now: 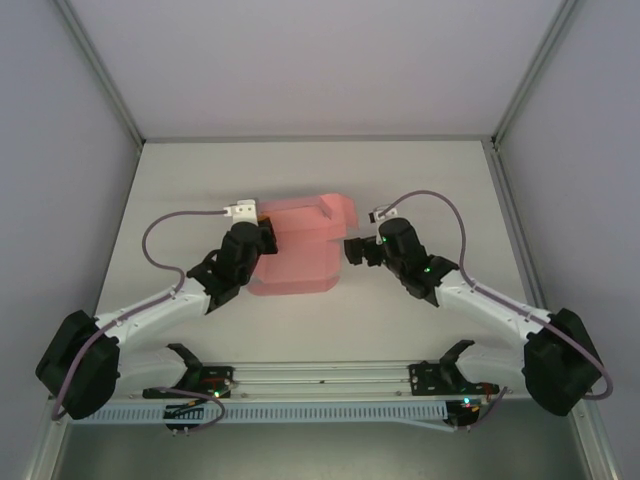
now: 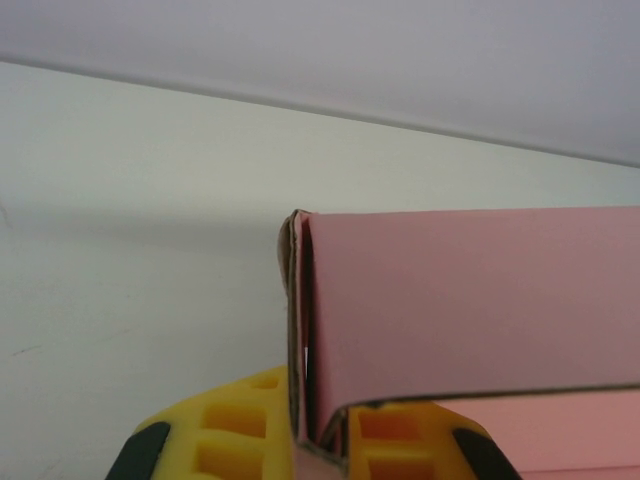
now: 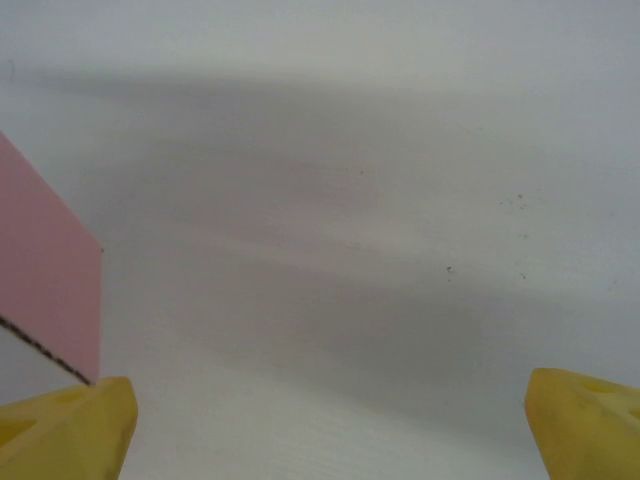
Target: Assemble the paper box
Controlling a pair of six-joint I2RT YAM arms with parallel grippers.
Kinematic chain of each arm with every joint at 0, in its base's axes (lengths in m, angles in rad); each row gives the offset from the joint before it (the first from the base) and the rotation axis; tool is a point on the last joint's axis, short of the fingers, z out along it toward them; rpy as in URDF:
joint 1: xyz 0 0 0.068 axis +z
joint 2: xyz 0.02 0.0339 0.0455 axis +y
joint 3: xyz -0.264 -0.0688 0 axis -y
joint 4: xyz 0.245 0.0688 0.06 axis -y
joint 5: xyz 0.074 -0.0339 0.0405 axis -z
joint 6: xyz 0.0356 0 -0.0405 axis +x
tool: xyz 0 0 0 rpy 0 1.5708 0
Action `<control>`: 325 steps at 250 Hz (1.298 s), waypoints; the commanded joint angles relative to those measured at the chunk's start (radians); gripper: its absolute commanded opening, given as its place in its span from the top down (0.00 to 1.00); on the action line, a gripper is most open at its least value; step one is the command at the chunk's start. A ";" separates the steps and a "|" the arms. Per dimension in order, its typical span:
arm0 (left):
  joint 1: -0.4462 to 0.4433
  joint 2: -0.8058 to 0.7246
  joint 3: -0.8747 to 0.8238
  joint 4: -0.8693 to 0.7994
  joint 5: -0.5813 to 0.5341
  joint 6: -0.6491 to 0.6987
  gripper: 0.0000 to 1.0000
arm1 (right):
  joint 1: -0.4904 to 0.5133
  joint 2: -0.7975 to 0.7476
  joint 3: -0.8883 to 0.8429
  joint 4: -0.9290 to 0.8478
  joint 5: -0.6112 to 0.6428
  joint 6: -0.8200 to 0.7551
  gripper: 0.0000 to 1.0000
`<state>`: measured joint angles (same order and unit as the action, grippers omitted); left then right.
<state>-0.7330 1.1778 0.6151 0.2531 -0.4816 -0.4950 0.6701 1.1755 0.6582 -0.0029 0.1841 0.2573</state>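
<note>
Pale grey walls (image 1: 60,150) close in a white, bare-looking table (image 1: 200,180). The pink box (image 1: 295,255) lies mid-table between the arms. It looks partly built: its left edge is folded up and doubled over, while the far flap with the notched corner seems loose, so tucking and closing probably remain. The left hand (image 1: 268,238) is clenched on that folded left edge. The right hand (image 1: 352,248) is spread wide, empty, just beside the box's right side.
</note>
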 commanded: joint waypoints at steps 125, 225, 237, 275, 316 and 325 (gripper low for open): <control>0.007 -0.015 -0.005 0.053 0.052 0.053 1.00 | 0.002 0.035 0.101 0.142 -0.111 -0.178 0.00; 0.007 0.005 -0.003 0.080 0.041 -0.038 1.00 | 0.069 0.180 0.167 0.161 -0.124 -0.171 0.00; 0.006 0.007 -0.003 0.088 0.041 -0.053 1.00 | 0.108 0.206 0.173 0.160 -0.034 -0.172 0.00; 0.007 0.015 0.005 0.097 0.041 -0.082 1.00 | 0.232 0.291 0.213 0.125 0.326 -0.200 0.00; 0.006 0.003 0.007 0.073 0.023 -0.081 1.00 | 0.243 0.276 0.193 0.151 0.448 -0.170 0.00; 0.007 -0.002 0.003 0.067 0.011 -0.077 1.00 | 0.243 0.251 0.184 0.159 0.426 -0.187 0.00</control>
<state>-0.7177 1.2011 0.6025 0.2512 -0.4629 -0.5056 0.9039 1.4635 0.8520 0.1417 0.5083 0.0860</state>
